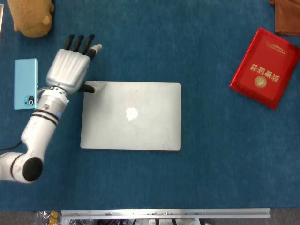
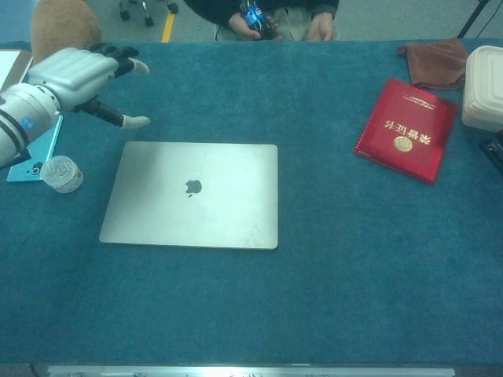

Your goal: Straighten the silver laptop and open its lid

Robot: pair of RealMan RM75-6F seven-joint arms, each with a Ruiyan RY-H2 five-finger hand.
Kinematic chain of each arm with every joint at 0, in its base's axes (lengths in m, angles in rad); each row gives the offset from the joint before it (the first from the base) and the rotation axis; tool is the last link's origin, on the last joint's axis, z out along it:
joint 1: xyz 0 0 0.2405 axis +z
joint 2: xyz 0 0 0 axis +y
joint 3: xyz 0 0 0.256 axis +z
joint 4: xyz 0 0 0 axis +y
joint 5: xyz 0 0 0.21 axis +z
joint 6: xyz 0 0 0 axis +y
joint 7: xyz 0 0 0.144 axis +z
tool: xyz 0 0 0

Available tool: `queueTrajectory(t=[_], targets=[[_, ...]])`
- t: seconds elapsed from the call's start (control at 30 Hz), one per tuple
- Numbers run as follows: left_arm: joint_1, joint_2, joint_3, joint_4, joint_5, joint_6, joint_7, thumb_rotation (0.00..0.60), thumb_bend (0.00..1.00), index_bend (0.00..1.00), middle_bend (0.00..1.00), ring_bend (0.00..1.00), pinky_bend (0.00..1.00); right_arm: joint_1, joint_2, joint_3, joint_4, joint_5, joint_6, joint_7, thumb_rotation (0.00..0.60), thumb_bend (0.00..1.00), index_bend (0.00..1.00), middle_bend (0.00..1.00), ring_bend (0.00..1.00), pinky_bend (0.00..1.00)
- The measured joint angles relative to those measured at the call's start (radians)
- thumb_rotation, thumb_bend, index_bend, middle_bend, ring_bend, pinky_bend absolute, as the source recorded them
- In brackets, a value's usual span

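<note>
One silver laptop (image 1: pixel 131 116) near the table's middle, lid shut, edges square to the blue cloth (image 2: pixel 330 298), logo facing up. Just off its far left corner, left hand (image 1: pixel 68 68) raised above the cloth, fingers spread and holding nothing, thumb (image 2: pixel 126 119) jutting toward the lid without touching it in the chest view. Beside the left forearm, a small clear cup and a light blue phone (image 1: pixel 25 83) lying flat. Off to the right, well apart from the laptop, a red booklet (image 1: pixel 265 68) tilted on the cloth. Farther back: a brown plush toy (image 1: pixel 30 16) at far left, a brown cloth (image 2: pixel 434 61) and white container (image 2: pixel 483 86) at far right. No right hand in either view.
</note>
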Motion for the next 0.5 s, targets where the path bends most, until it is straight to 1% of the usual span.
queueTrajectory(t=[0.03, 0.07, 0.1, 0.27, 0.4, 0.5], targets=[[0.013, 0.010, -0.001, -0.010, 0.022, 0.014, -0.019, 0.466, 0.17, 0.08, 0.00, 0.00, 0.00, -0.002, -0.001, -0.003, 0.003, -0.003, 0.000, 0.000, 0.600, 0.13, 0.00, 0.02, 0.00, 0.03], [0.027, 0.020, -0.001, -0.020, 0.044, 0.029, -0.040, 0.515, 0.17, 0.08, 0.00, 0.00, 0.00, -0.003, -0.001, -0.007, 0.005, -0.006, -0.001, 0.000, 0.600, 0.13, 0.00, 0.02, 0.00, 0.03], [0.045, 0.032, -0.001, -0.032, 0.074, 0.050, -0.069, 0.531, 0.17, 0.08, 0.00, 0.00, 0.00, -0.003, -0.002, -0.010, 0.007, -0.008, -0.002, 0.000, 0.600, 0.13, 0.00, 0.02, 0.00, 0.03], [0.119, 0.068, 0.013, -0.060, 0.207, 0.130, -0.165, 0.531, 0.17, 0.07, 0.00, 0.00, 0.00, -0.010, -0.008, -0.027, 0.016, -0.019, -0.010, 0.006, 0.600, 0.13, 0.00, 0.02, 0.00, 0.03], [0.195, 0.099, 0.044, -0.069, 0.331, 0.212, -0.224, 0.542, 0.17, 0.07, 0.00, 0.00, 0.00, -0.013, -0.011, -0.039, 0.020, -0.028, -0.017, 0.008, 0.600, 0.13, 0.00, 0.02, 0.00, 0.03], [0.253, 0.128, 0.066, -0.077, 0.396, 0.268, -0.273, 0.546, 0.17, 0.07, 0.00, 0.00, 0.00, -0.016, -0.011, -0.053, 0.023, -0.037, -0.026, 0.008, 0.600, 0.13, 0.00, 0.02, 0.00, 0.03]])
